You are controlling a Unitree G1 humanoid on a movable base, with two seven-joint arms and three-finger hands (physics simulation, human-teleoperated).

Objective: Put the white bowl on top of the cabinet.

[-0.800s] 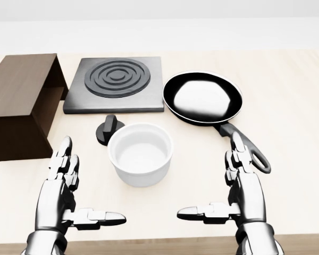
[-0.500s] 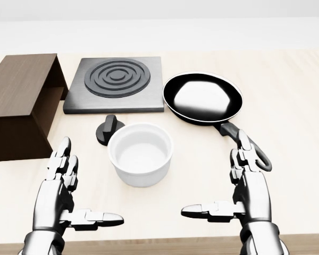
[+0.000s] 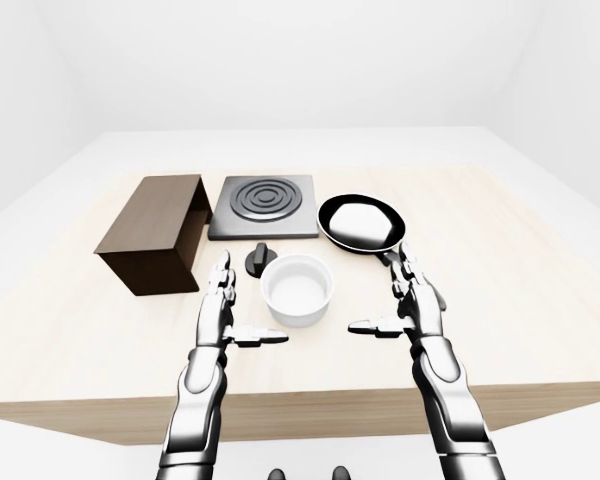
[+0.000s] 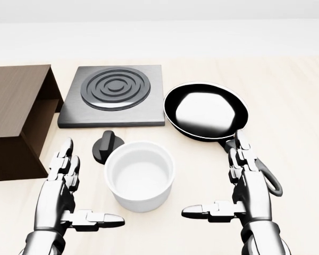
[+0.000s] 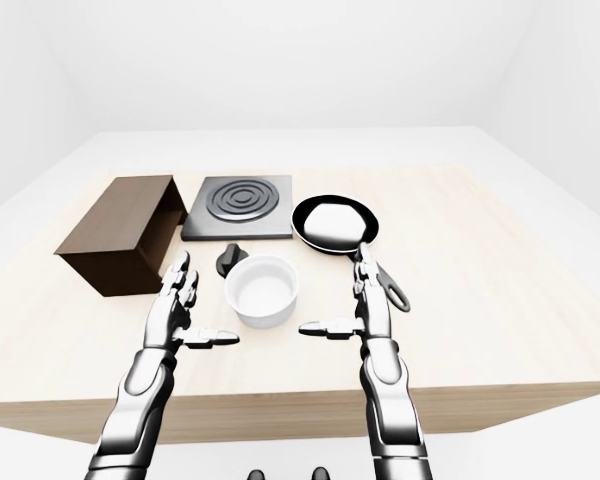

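The white bowl [image 4: 140, 180] stands upright and empty on the light wooden table [image 4: 297, 122], low in the middle of the head view. The dark brown cabinet [image 4: 13, 114] sits at the left edge of the view, its open side facing right. My left hand [image 4: 87, 188] is open to the left of the bowl, thumb pointing toward it, and does not touch it. My right hand [image 4: 218, 183] is open on the bowl's right, also apart from it. The bowl sits between the two hands.
A black hotplate [image 4: 112, 94] with rings lies above the bowl. A small black knob [image 4: 107, 145] sits just up-left of the bowl. A black frying pan [image 4: 206, 110] lies up-right, its handle [image 4: 266, 175] passing behind my right hand. The table's near edge [image 3: 310, 405] runs below my forearms.
The whole picture has shifted: the camera moved in, so bowl, pan and cabinet sit lower and look larger. Both hands stay open and are a little nearer the bowl.
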